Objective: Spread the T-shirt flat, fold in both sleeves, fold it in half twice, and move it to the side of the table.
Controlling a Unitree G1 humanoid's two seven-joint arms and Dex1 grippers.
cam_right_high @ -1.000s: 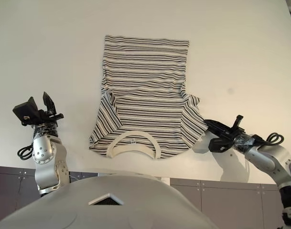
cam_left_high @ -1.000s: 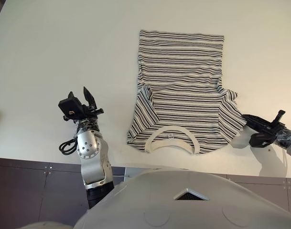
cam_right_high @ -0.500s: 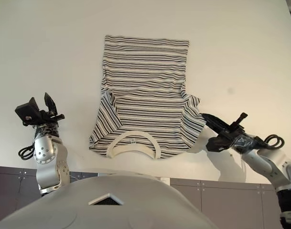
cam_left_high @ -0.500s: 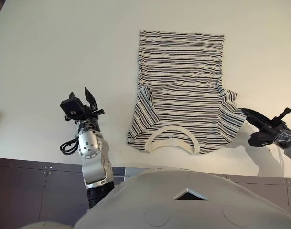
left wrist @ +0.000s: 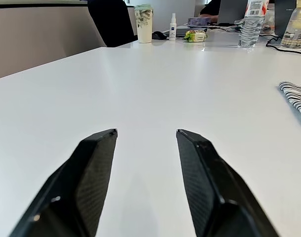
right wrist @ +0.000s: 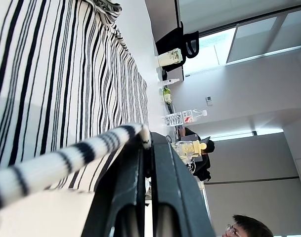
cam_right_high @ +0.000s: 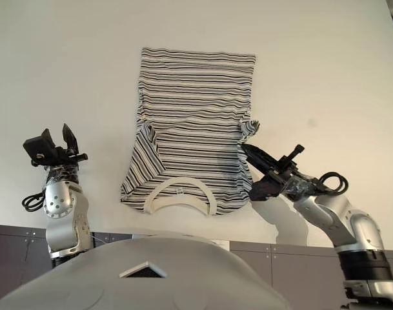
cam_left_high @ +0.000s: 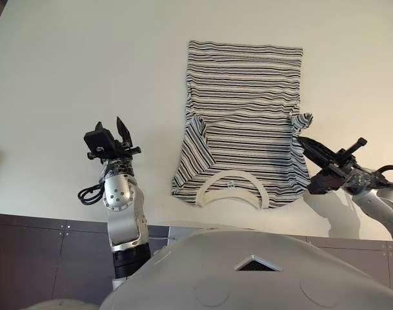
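A black-and-white striped T-shirt (cam_left_high: pixel 244 97) lies on the white table (cam_left_high: pixel 86 64), its cream collar (cam_left_high: pixel 231 187) nearest me. Its left sleeve (cam_left_high: pixel 195 139) is folded in over the body. My right gripper (cam_left_high: pixel 306 143) is shut on the edge of the right sleeve (right wrist: pixel 66 158) and holds it raised over the shirt's right side. The pinched striped cloth drapes from the right gripper (right wrist: pixel 148 140). My left gripper (cam_left_high: pixel 109 124) hovers open over bare table to the left of the shirt, nothing between its fingers (left wrist: pixel 98 148).
A black cable (cam_left_high: pixel 90 194) loops beside my left arm near the table's front edge. A cup (left wrist: pixel 144 15), bottles (left wrist: pixel 250 24) and small items stand at the table's far end. Bare tabletop lies on both sides of the shirt.
My right gripper has moved left with the right sleeve, from beside the shirt to over its right side. The left arm has hardly shifted.
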